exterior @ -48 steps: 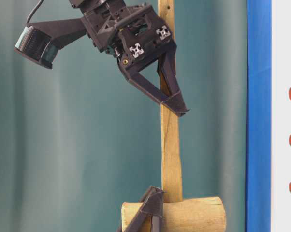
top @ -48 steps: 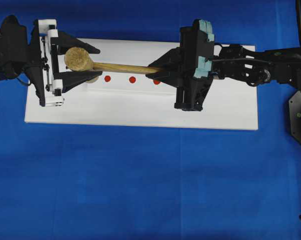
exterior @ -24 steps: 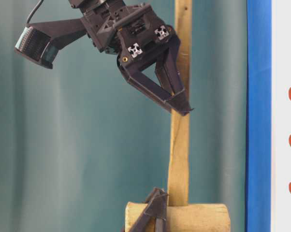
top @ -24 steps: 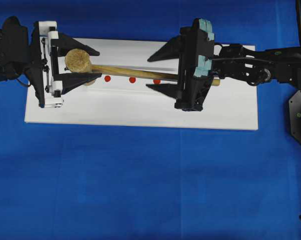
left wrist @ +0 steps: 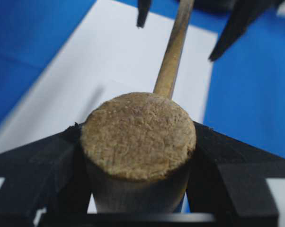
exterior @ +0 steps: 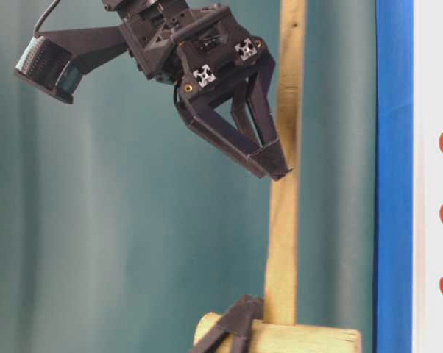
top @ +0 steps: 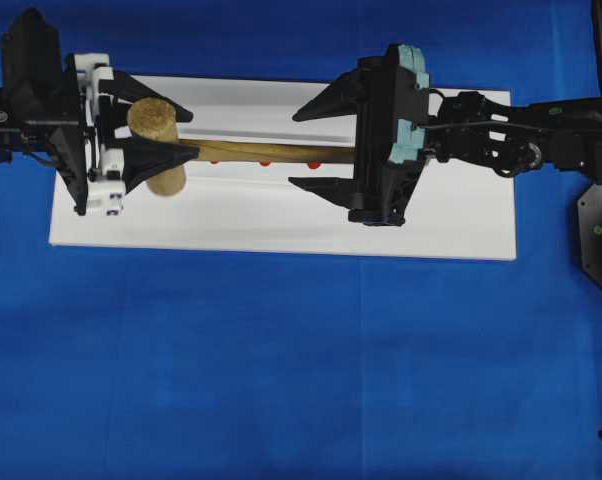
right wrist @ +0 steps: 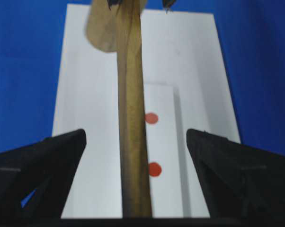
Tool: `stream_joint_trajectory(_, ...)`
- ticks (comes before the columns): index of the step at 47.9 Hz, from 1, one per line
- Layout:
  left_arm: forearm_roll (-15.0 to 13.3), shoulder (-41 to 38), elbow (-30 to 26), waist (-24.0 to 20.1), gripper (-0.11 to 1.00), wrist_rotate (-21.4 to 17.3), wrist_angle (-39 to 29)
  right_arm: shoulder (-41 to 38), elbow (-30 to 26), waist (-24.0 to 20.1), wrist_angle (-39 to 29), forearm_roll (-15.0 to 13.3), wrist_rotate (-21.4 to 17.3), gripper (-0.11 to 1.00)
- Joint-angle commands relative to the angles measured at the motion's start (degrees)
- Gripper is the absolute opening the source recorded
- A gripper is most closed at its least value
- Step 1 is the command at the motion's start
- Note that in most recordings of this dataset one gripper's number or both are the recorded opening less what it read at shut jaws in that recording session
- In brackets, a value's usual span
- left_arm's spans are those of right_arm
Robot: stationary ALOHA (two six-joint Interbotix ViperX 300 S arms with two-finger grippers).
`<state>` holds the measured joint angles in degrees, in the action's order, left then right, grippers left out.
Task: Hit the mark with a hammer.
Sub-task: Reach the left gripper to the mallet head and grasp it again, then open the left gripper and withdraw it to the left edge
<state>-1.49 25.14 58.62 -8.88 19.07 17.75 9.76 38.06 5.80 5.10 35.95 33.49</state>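
The hammer (top: 231,150) is a light-tan wooden mallet: a thick cylindrical head with a rough, fibrous end face and a long, flat, straight handle of slightly darker wood. In the overhead view it lies across a white board (top: 281,225) on the blue bench (top: 301,370), head at the left, handle running right. The left end effector (top: 146,140) pinches the head, one dark finger on each side of the cylinder; the left wrist view shows both fingers pressed against the head's curved flanks, with the round end face turned toward the camera and the handle leading away. The head sits tilted in the overhead view, its cylinder slanting slightly from upper left to lower right.

The right end effector (top: 326,145) is spread wide, its two fingers well apart above and below the handle and touching neither edge; in the right wrist view the handle runs up the middle of the gap between them. Red dots (right wrist: 153,144) are marked on the board just beside the handle, and from overhead they are partly hidden under it. In the table-level view the handle stands clear of the board.
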Motion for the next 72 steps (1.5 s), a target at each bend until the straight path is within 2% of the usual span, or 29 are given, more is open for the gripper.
stream_joint_trajectory(1,0.0,1.5,-1.7,0.1,0.45,8.7,-0.2,1.1,-1.8,-0.3,0.8,-1.6,0.1,0.86)
stream_joint_trajectory(5,0.1,1.7,-1.5,0.1,0.45,19.9,-1.9,1.1,-1.8,-0.4,1.2,-2.5,0.3,0.86)
stream_joint_trajectory(11,0.2,1.8,-1.4,0.1,0.45,32.3,-5.7,1.1,-1.8,-0.4,1.6,-3.1,1.1,0.86)
stream_joint_trajectory(16,0.4,2.5,-0.9,0.5,0.45,40.1,-7.5,1.0,-1.8,-0.5,1.6,-3.3,1.8,0.86)
stream_joint_trajectory(19,0.4,3.0,-0.5,1.0,0.45,42.5,-7.6,1.0,-1.8,-0.8,1.5,-3.3,2.4,0.86)
stream_joint_trajectory(24,0.4,4.2,-0.4,2.0,0.45,44.0,-7.5,0.6,-1.9,-1.1,1.5,-3.3,3.3,0.86)
stream_joint_trajectory(42,0.3,4.1,-0.7,3.6,0.45,44.7,-7.9,-2.6,-3.7,-1.3,0.9,-3.8,4.8,0.86)
stream_joint_trajectory(49,0.4,4.1,-0.6,4.0,0.45,46.3,-7.7,-5.2,-4.4,-1.7,0.9,-3.8,5.5,0.86)
stream_joint_trajectory(57,0.4,4.1,-0.7,4.4,0.45,46.7,-7.8,-6.1,-4.7,-1.7,0.9,-3.9,6.7,0.83)
stream_joint_trajectory(61,0.4,4.1,-0.7,4.4,0.45,46.8,-7.7,-6.1,-4.7,-1.7,0.9,-3.9,7.2,0.71)
stream_joint_trajectory(64,0.4,4.0,-0.8,4.3,0.45,46.9,-7.6,-6.1,-4.7,-1.7,0.8,-3.9,7.4,0.55)
stream_joint_trajectory(67,0.3,4.0,-1.1,4.4,0.45,47.1,-7.5,-6.0,-4.7,-1.7,0.6,-4.0,7.5,0.33)
stream_joint_trajectory(72,0.4,4.0,-1.2,4.6,0.45,47.2,-7.6,-6.1,-4.7,-1.6,-0.3,-4.0,7.5,0.10)
